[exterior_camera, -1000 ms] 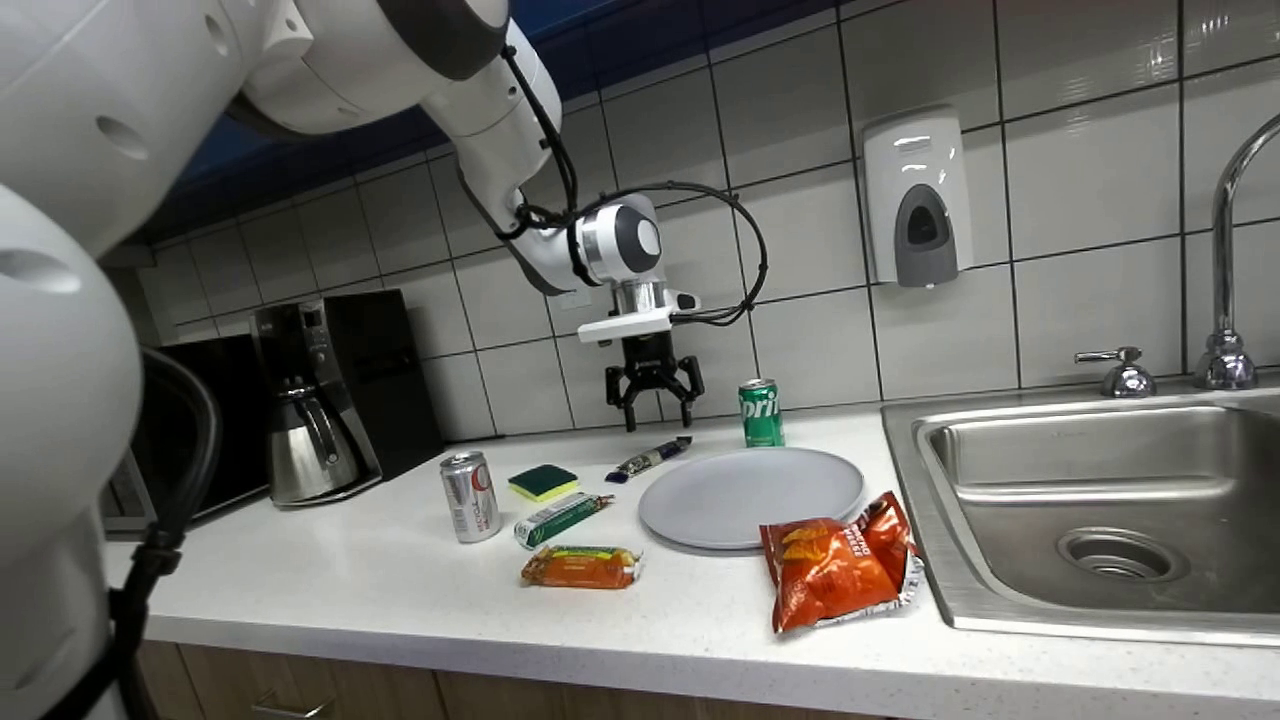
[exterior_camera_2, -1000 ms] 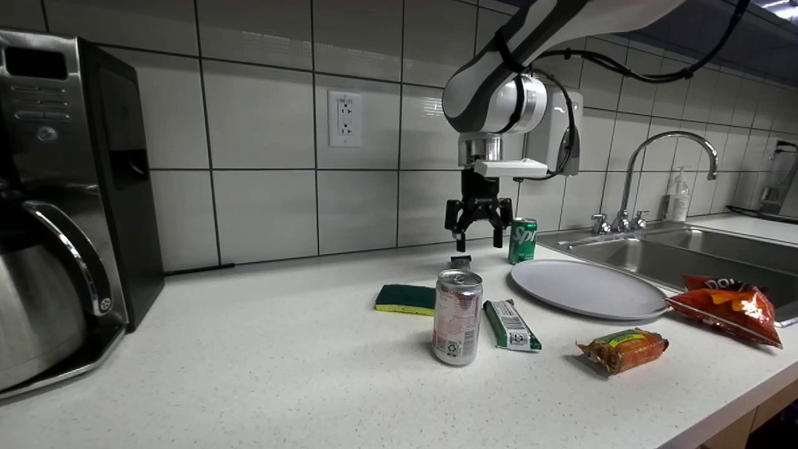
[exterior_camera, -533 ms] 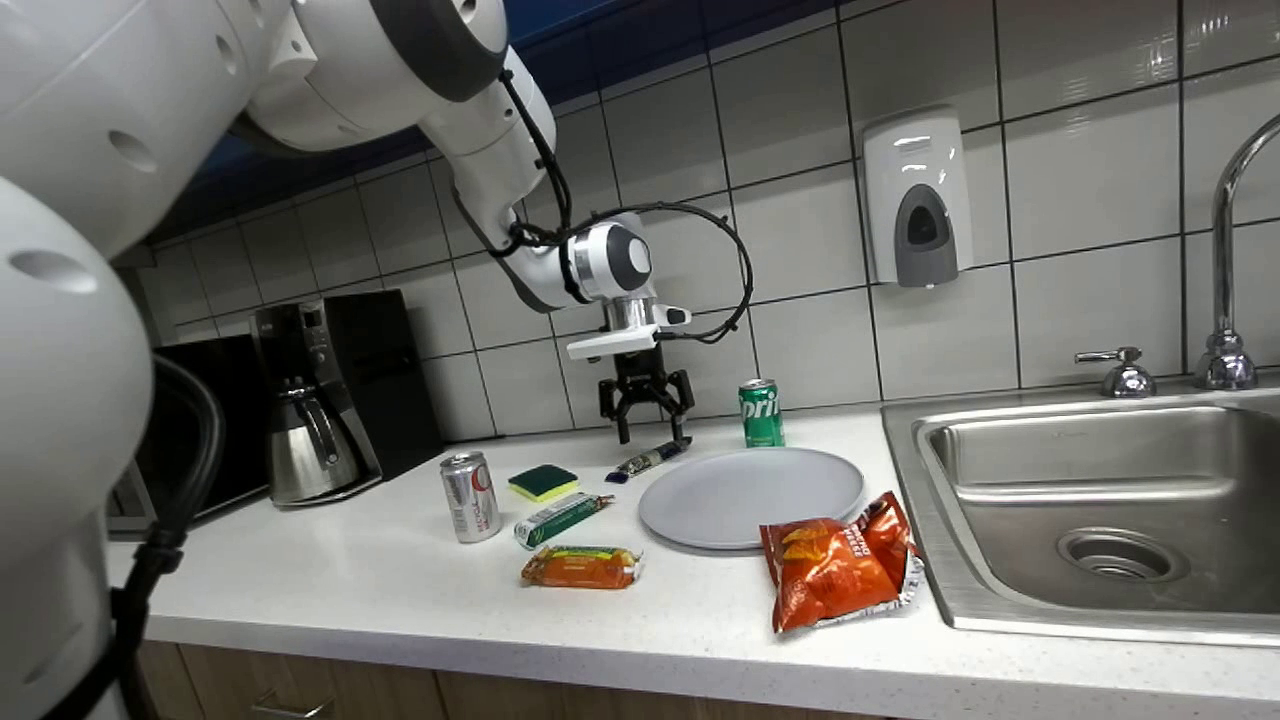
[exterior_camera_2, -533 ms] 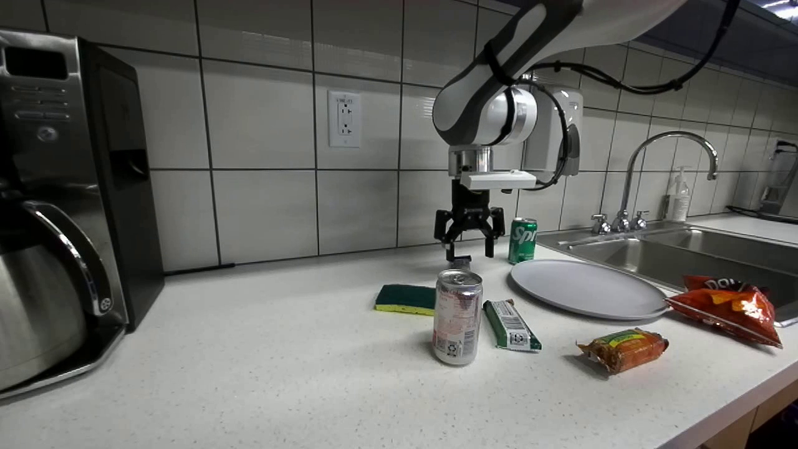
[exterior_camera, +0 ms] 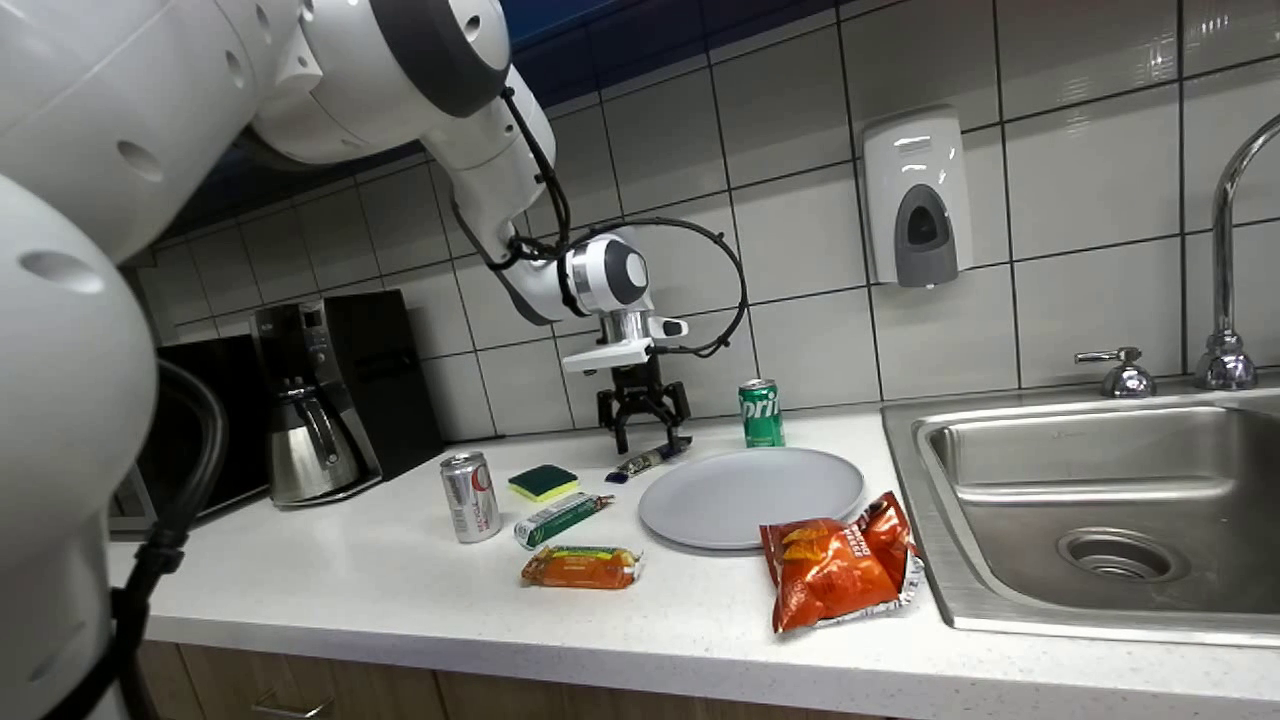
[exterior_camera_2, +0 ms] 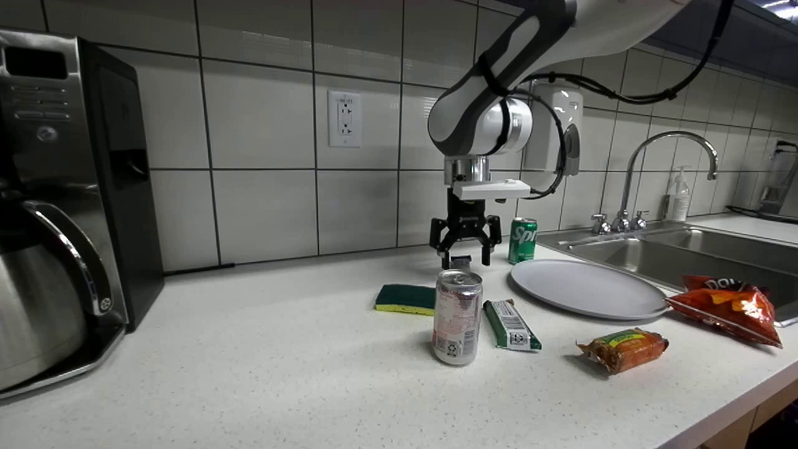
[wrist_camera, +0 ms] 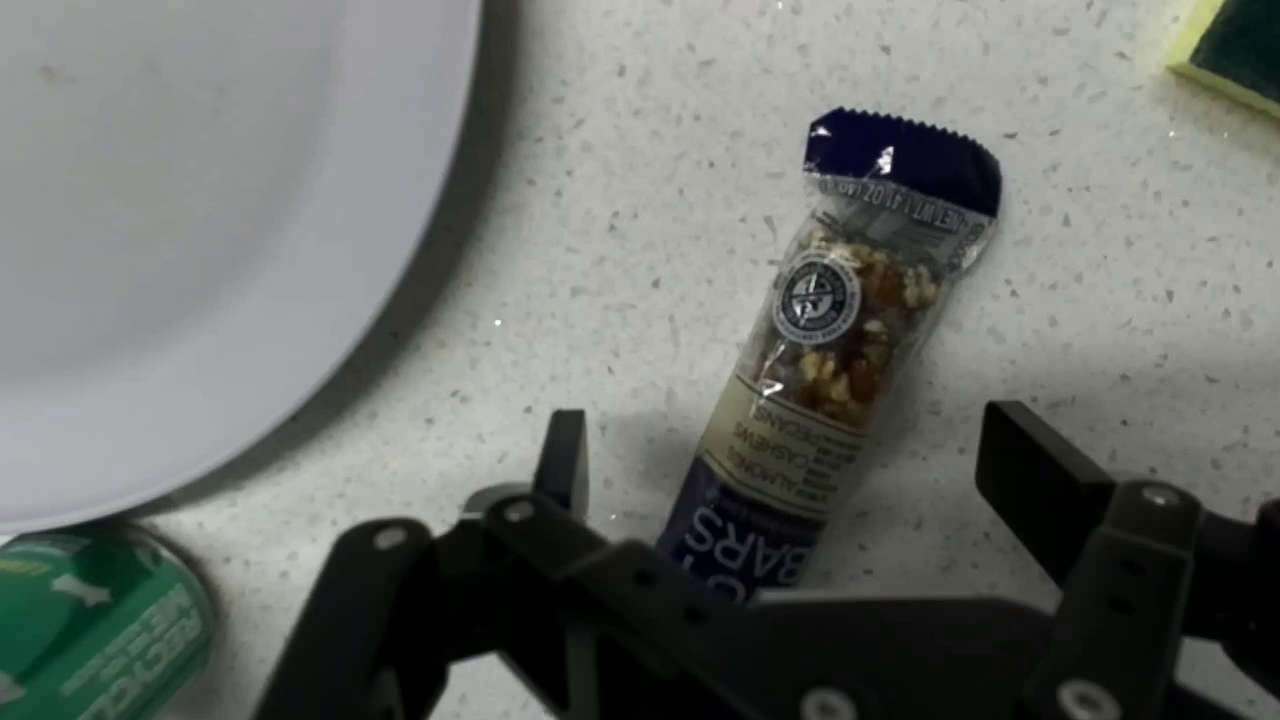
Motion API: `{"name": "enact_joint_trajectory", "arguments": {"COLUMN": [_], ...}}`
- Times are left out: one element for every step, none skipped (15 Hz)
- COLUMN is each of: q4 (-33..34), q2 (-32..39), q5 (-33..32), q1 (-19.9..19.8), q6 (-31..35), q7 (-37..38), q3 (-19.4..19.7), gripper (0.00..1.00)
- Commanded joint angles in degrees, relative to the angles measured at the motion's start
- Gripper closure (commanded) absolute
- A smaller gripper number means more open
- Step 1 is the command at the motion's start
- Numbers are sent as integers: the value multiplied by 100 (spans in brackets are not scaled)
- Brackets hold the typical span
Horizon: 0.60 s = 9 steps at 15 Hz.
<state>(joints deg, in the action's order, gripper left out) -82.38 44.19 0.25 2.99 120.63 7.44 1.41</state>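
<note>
My gripper (exterior_camera: 648, 437) is open and empty above the counter, pointing down; it also shows in an exterior view (exterior_camera_2: 466, 258) and in the wrist view (wrist_camera: 785, 450). A nut bar (wrist_camera: 810, 390) in a clear and dark blue wrapper lies between and below its fingers, apart from both. The bar's near end is hidden behind the gripper body in the wrist view. The bar also shows in both exterior views (exterior_camera: 645, 461) (exterior_camera_2: 461, 262). The grey plate (exterior_camera: 752, 497) and the green Sprite can (exterior_camera: 762, 413) are beside it. A green-yellow sponge (wrist_camera: 1240, 50) lies on the bar's other side.
A silver can (exterior_camera_2: 457, 318) stands near the sponge. A green wrapped bar (exterior_camera: 563, 520), an orange snack pack (exterior_camera: 582, 567) and a red-orange chip bag (exterior_camera: 838, 560) lie on the counter. A sink (exterior_camera: 1080, 480), a coffee maker (exterior_camera: 340, 390) and a tiled wall (exterior_camera_2: 262, 125) surround the area.
My gripper has moved down towards the nut bar and slightly left in both exterior views. The fingers have stayed open. The objects on the counter have not moved.
</note>
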Motion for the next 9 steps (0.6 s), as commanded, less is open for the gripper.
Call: {"name": "enact_joint_trajectory", "arguments": {"q4": [116,114,114,113,108,103,96,93,103], "q2": [74,66,59,51,43,33,19,13,28], "q5": [9,12,12,12,12,13,16,14,15], "q1": [28,25,23,20,19,20,21,23,22], "q6": [4,7,8,11,18,25,34,36,29], "q7": [208,211,215,217,225,231,230,230,230], "q3": [17,15,16,16,17,17,12,12,12], "gripper": [0,0,0,0,0,0,0,0,0]}}
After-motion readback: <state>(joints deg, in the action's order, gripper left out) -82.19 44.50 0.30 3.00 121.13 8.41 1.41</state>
